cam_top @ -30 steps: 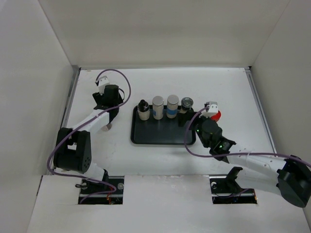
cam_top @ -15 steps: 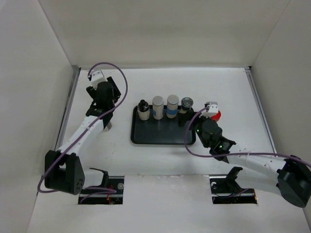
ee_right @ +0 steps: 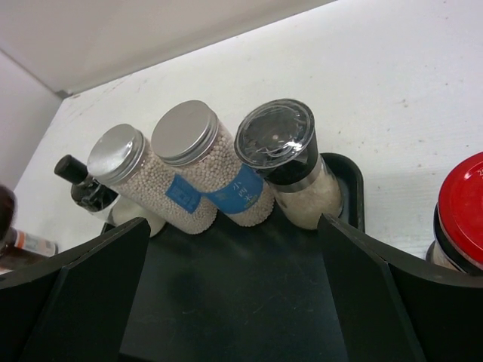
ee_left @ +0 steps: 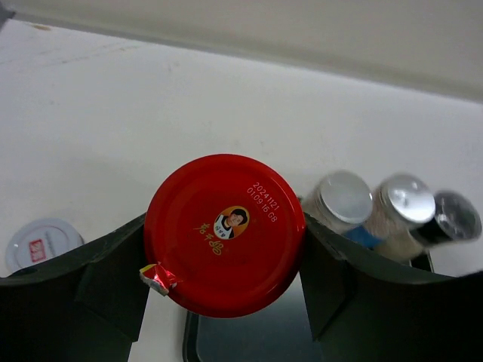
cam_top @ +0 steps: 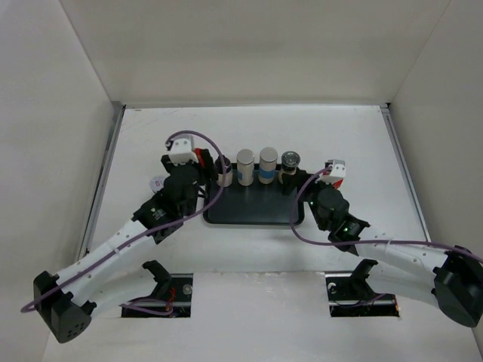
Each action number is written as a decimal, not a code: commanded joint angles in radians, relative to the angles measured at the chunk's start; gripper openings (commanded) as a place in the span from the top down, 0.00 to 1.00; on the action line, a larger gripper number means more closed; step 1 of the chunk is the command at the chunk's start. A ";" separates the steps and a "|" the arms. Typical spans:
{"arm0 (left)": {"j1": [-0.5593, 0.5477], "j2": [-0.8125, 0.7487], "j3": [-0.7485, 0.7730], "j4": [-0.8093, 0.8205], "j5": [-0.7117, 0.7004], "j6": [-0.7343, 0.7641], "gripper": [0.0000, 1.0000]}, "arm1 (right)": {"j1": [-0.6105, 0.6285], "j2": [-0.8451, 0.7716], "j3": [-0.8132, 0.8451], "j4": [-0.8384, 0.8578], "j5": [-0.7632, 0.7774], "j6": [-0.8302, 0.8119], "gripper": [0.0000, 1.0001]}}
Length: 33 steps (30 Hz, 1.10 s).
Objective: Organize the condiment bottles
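Observation:
My left gripper (ee_left: 225,260) is shut on a red-lidded brown jar (ee_left: 225,234), held over the left end of the black tray (cam_top: 253,210). In the overhead view this jar (cam_top: 199,158) is next to the black-capped bottle (cam_top: 223,169). Along the tray's far side stand two white cylinders with blue labels (cam_top: 245,166) (cam_top: 268,164) and a dark-lidded jar (cam_top: 290,162). My right gripper (ee_right: 234,302) hangs open over the tray's right part, holding nothing. A second red-lidded jar (ee_right: 462,211) stands on the table just right of the tray. A white-lidded jar (ee_left: 41,241) sits on the table to the left.
White walls close in the table on three sides. Purple cables loop off both wrists. The tray's near half (ee_right: 249,309) is bare black surface. Both arm bases sit at the near edge.
The left arm has swung from the far left of the table rightward to the tray's left end, carrying the red-lidded jar. The right arm has barely moved.

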 commanded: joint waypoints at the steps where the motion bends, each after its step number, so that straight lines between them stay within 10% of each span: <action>1: -0.123 0.018 0.017 0.111 -0.048 0.001 0.60 | -0.009 -0.008 -0.004 0.066 0.031 0.005 0.00; 23: -0.336 0.488 -0.014 0.442 -0.030 -0.043 0.59 | -0.081 -0.053 -0.040 0.043 0.058 0.055 0.00; 33: -0.350 0.528 -0.100 0.497 -0.056 -0.111 0.36 | -0.081 -0.050 -0.040 0.043 0.052 0.060 0.00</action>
